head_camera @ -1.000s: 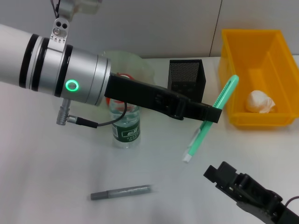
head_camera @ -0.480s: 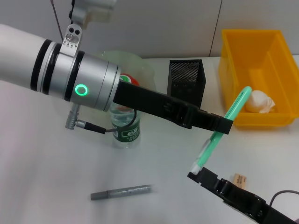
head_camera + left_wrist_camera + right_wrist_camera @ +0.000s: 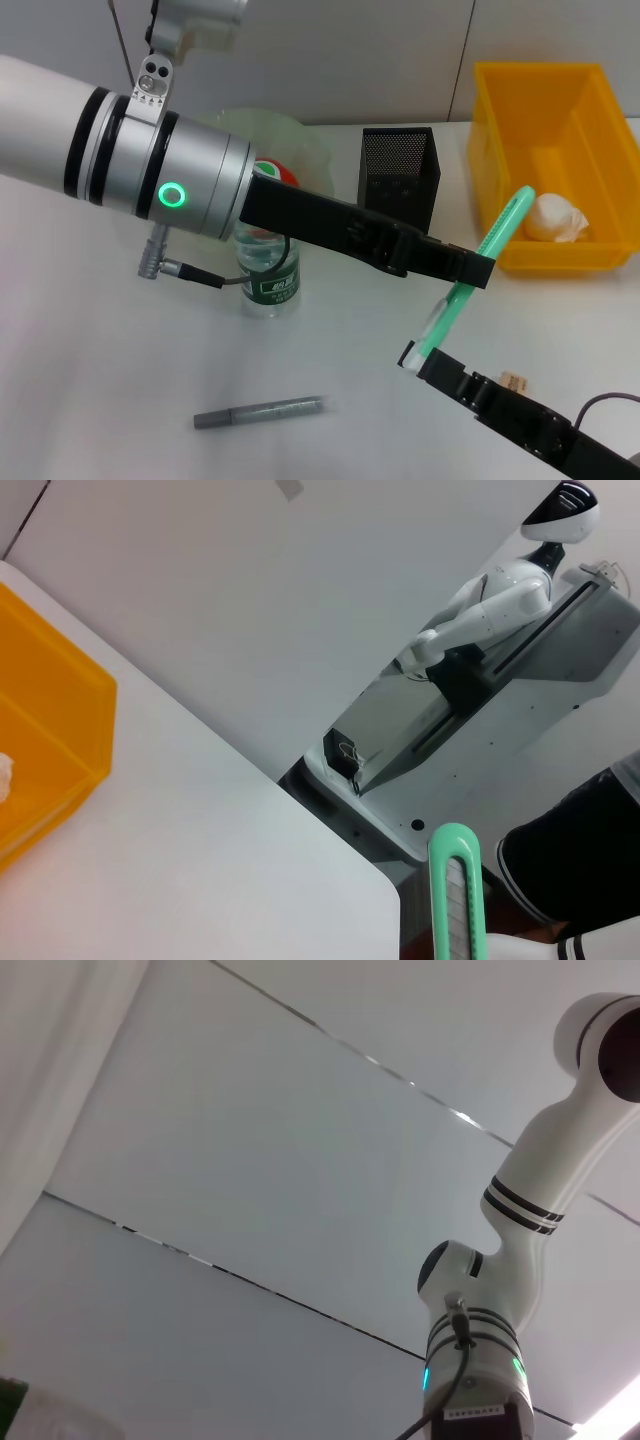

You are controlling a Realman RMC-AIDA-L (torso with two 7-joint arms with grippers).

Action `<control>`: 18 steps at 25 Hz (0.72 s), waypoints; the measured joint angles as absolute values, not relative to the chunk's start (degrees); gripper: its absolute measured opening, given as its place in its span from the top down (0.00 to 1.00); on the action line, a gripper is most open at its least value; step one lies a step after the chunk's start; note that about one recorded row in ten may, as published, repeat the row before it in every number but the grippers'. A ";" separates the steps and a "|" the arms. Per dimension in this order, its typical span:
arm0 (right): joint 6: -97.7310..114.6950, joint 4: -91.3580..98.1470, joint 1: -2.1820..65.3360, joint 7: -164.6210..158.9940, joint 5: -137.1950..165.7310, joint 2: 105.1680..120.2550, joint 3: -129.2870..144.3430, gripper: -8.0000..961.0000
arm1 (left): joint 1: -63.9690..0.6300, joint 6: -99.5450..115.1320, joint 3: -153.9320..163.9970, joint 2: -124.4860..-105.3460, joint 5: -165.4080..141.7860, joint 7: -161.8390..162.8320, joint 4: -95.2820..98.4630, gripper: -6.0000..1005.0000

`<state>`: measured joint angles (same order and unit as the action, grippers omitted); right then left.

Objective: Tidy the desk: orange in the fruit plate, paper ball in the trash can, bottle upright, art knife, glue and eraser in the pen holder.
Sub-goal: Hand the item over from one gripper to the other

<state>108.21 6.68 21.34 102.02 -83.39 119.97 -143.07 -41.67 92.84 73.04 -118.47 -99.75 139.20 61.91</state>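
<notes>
Nearest, at the bench's front edge toward its right corner: the right gripper [image 3: 425, 366], black, open fingers on either side of the lower end of the art knife [image 3: 470, 280]. Whether touching that end or merely around it — cannot tell. Nothing of use in the right wrist view, aimed away at wall and an arm.

Also near the front edge, left of centre: a grey pen-like stick [image 3: 259, 411], flat on the bench, long axis roughly along the edge.

Mid-bench, raised above the surface: the left gripper [image 3: 462, 268], fingers closed on the green art knife at about mid-length. Knife tilted, long axis running from low near the front edge up and back toward the right rear corner; green tip repeated in the left wrist view [image 3: 457, 892], lower part cut off there.

Behind the knife, toward the rear edge and a little left of it: the black mesh pen holder [image 3: 398, 177], mouth up. Likely next: close the right gripper on the knife's lower end, then let go with the left.

Left of that: bottle [image 3: 270, 268] upright, half hidden by the left arm, a red-and-orange patch above it hard to identify.

Right rear corner: yellow bin [image 3: 519, 110] holding the paper ball [image 3: 556, 218].
</notes>
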 joint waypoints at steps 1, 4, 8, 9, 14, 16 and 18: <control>108.21 6.68 21.34 102.02 -83.40 119.97 -143.07 0.22 | -41.60 92.84 73.04 -118.47 -99.75 139.20 61.91 0.80; 108.35 6.62 21.43 102.44 -83.39 119.97 -143.08 0.22 | -41.54 92.91 73.04 -118.47 -99.75 139.21 61.91 0.80; 108.52 6.78 21.61 104.04 -83.41 119.97 -143.15 0.22 | -41.59 93.36 73.12 -118.50 -99.75 139.20 61.91 0.80; 108.47 7.04 21.70 104.92 -83.51 119.97 -143.25 0.22 | -41.59 93.41 73.15 -118.52 -99.75 139.20 61.91 0.80; 108.41 8.03 22.11 106.44 -83.74 119.97 -143.35 0.34 | -41.60 93.80 73.30 -118.61 -99.75 139.22 61.57 0.80; 108.52 8.05 22.15 106.44 -83.68 119.97 -143.35 0.42 | -41.55 93.91 73.14 -118.62 -99.74 139.20 61.36 0.80; 108.52 8.07 22.15 106.44 -83.63 119.97 -143.35 0.46 | -41.54 94.08 73.12 -118.63 -99.45 139.17 61.27 0.80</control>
<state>108.52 8.07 22.15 106.44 -83.63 119.97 -143.35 -41.54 94.08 73.12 -118.63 -99.45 139.17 61.27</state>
